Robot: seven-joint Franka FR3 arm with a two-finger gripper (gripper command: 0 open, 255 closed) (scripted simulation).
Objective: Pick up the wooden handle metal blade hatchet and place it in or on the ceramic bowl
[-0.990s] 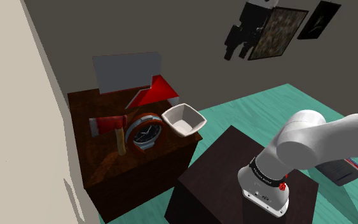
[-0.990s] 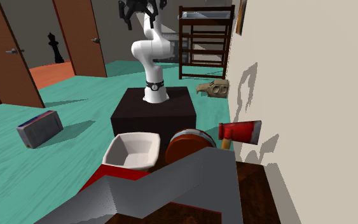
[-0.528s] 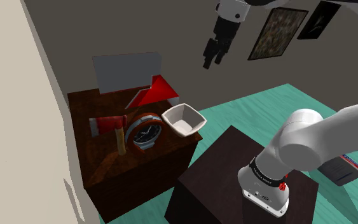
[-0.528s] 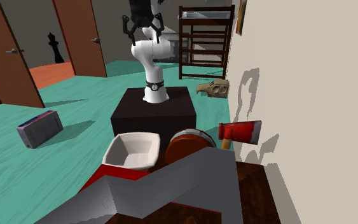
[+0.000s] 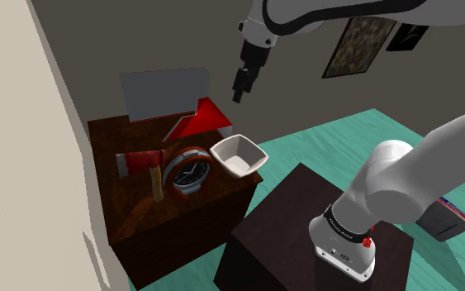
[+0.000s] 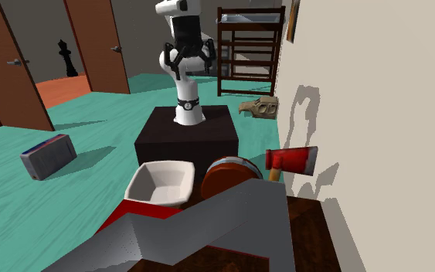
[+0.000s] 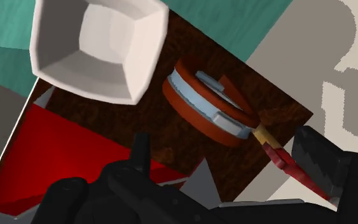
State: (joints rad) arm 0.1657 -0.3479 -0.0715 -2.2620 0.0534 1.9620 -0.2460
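Two fingers of the gripper are held spread apart above the dark table. The red-headed hatchet stands upright beside a clock, near the white bowl.

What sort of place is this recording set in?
Probably a room in a house, perhaps a bedroom. What looks like a dark bunk bed stands by the wall, brown doors line the far side, and framed pictures hang above a teal floor.

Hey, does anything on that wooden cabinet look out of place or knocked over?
Nothing looks spilled or broken. The hatchet stands close beside the upright clock, an odd place for a tool; the bowl sits upright.
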